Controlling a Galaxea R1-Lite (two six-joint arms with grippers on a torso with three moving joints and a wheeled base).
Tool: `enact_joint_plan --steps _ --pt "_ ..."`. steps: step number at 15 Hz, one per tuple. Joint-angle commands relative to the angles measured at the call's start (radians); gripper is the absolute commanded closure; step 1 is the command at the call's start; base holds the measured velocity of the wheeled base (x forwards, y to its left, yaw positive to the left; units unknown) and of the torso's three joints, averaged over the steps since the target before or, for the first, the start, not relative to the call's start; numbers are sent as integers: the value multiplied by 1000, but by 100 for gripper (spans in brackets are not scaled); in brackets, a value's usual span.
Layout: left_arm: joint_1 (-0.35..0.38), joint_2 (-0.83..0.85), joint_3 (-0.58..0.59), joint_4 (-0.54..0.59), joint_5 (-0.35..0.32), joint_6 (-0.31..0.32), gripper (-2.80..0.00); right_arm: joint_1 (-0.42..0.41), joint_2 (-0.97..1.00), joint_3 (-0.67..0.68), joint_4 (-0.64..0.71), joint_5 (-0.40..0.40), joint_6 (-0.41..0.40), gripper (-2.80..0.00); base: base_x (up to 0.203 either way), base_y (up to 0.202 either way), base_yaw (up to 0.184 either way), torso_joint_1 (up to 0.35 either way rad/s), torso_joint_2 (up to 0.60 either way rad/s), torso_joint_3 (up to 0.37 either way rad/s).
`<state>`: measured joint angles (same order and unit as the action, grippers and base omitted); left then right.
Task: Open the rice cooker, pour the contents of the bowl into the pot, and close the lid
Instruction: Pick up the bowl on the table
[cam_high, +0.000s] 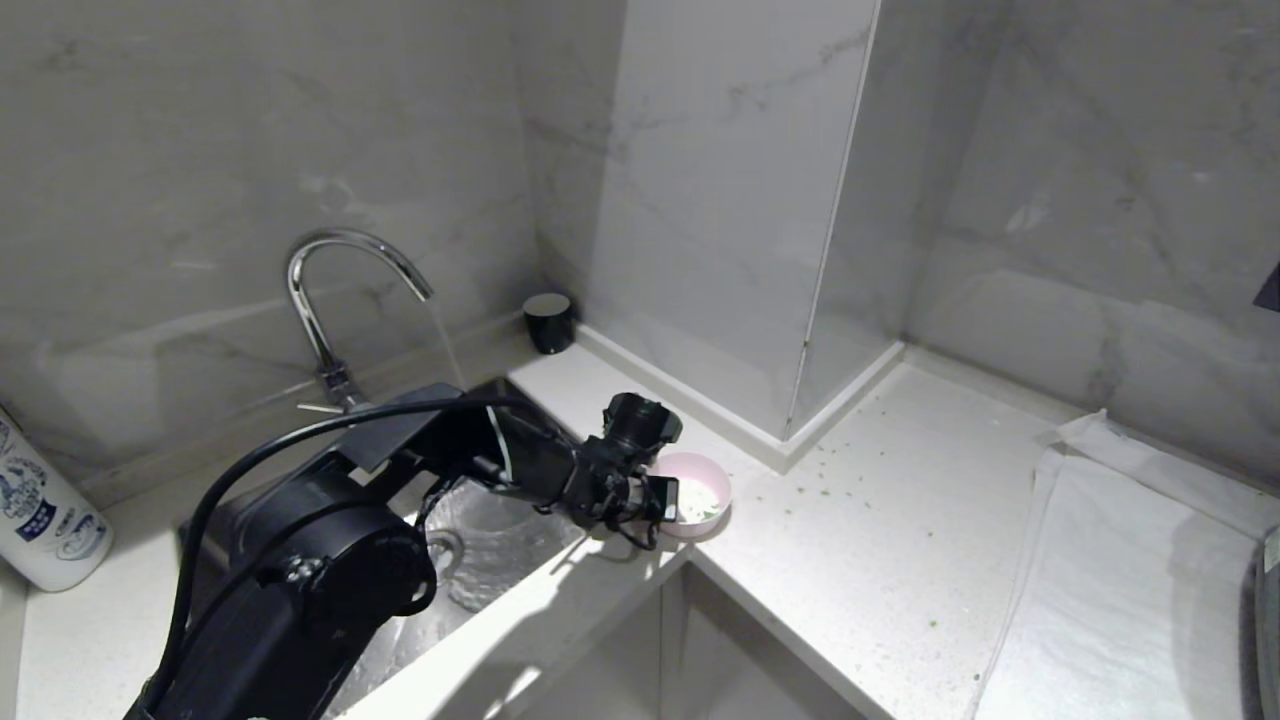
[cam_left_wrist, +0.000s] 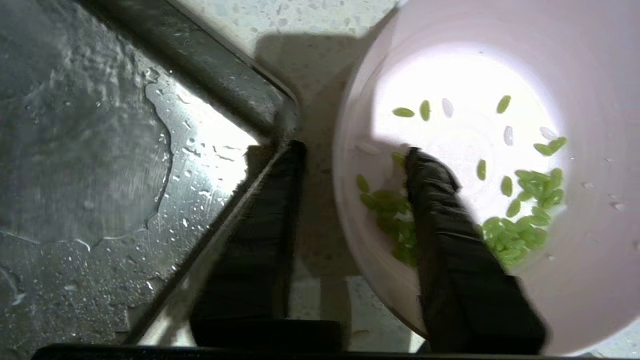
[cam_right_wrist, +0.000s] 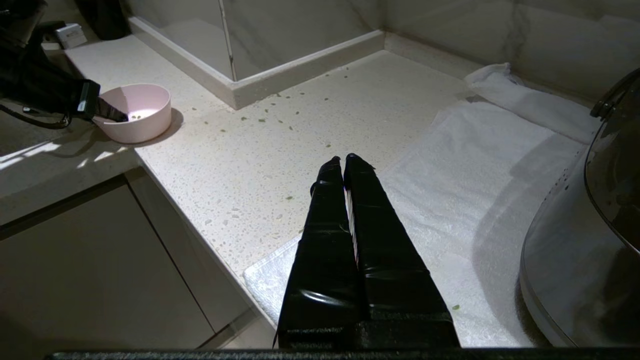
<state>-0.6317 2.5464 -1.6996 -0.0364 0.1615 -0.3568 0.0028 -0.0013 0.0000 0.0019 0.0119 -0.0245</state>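
Observation:
The pale pink bowl (cam_high: 712, 475) (cam_left_wrist: 590, 75) (cam_right_wrist: 145, 112) stands on the counter corner beside the sink. Green contents (cam_left_wrist: 520, 230) lie on its white inside. My left gripper (cam_high: 668, 497) (cam_left_wrist: 356, 150) straddles the rim nearest the sink. One finger is inside among the green bits. The other is outside, with a strip of counter showing between it and the bowl. My right gripper (cam_right_wrist: 342, 159) hangs shut over the towel's near corner, holding nothing. A big rounded body (cam_right_wrist: 575, 250), shiny grey below and dark above, sits at the far right. I cannot tell if it is the rice cooker. Pot and lid are not clearly in view.
The wet steel sink (cam_high: 490, 550) (cam_left_wrist: 90, 150) lies under my left arm, and water runs from the faucet (cam_high: 330, 290). A black cup (cam_high: 549, 322) stands in the back corner and a white bottle (cam_high: 40, 520) at far left. A white towel (cam_high: 1120, 580) (cam_right_wrist: 475, 165) covers the right counter. Green bits (cam_high: 830, 455) are scattered there.

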Motion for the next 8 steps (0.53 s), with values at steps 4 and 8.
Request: enact_joint_plan --steps 4,8 --pt "1 0 1 0 33 -2 0 0 1 2 0 0 0 0 0 0 0 0 0 0" --pt "3 -12 10 1 33 -5 0 0 1 2 0 0 0 0 0 0 0 0 0 0"
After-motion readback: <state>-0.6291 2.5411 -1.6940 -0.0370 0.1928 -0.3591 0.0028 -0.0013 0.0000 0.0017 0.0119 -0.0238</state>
